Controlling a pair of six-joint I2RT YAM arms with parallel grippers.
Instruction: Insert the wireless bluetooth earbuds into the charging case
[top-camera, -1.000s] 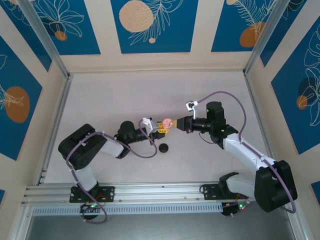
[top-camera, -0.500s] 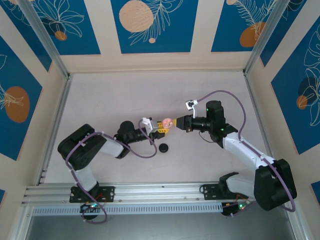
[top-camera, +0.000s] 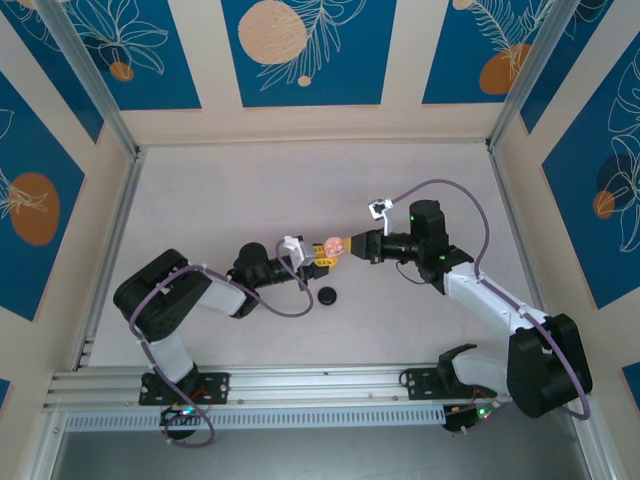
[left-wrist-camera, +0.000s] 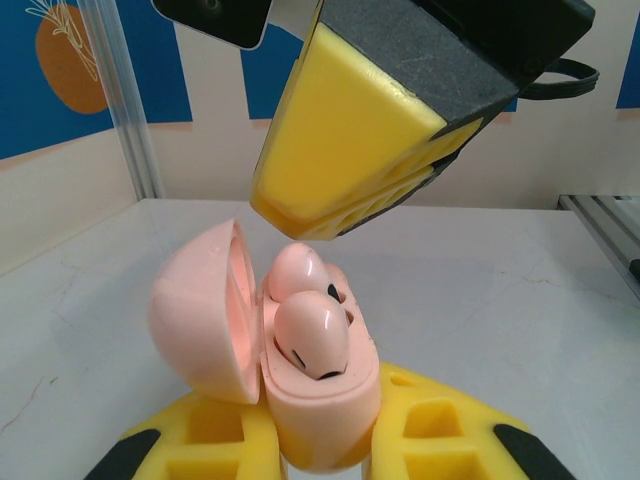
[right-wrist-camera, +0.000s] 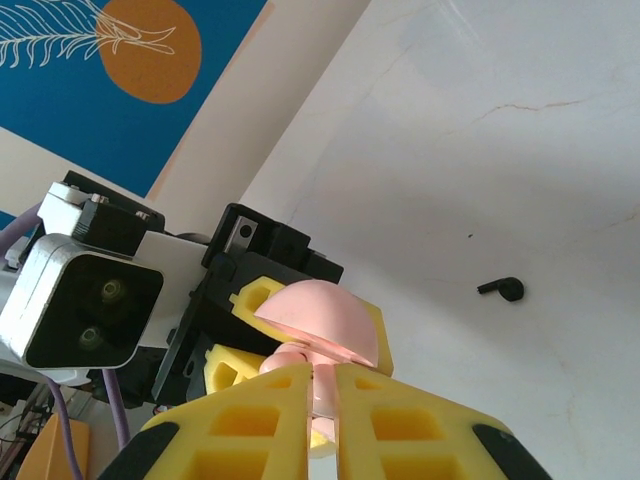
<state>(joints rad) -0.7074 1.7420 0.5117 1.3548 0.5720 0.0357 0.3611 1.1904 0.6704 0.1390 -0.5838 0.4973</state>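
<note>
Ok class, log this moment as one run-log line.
left gripper: shut on open charging case | earbuds: both in case | right gripper: shut, tips at rear earbud | black disc: on table

The pale worktop (top-camera: 300, 190) has one small black round disc (top-camera: 327, 294) lying near the left end effector (top-camera: 326, 251), just in front of it.

The charging case (left-wrist-camera: 325, 415) is smooth pink plastic — table (left-wrist-camera: 520, 300) matt, veined.

Robot lab cell, aluminium rails (top-camera: 300, 380), blue leaf-print wall panels (top-camera: 340, 60), white tabletop (top-camera: 250, 190)
</note>
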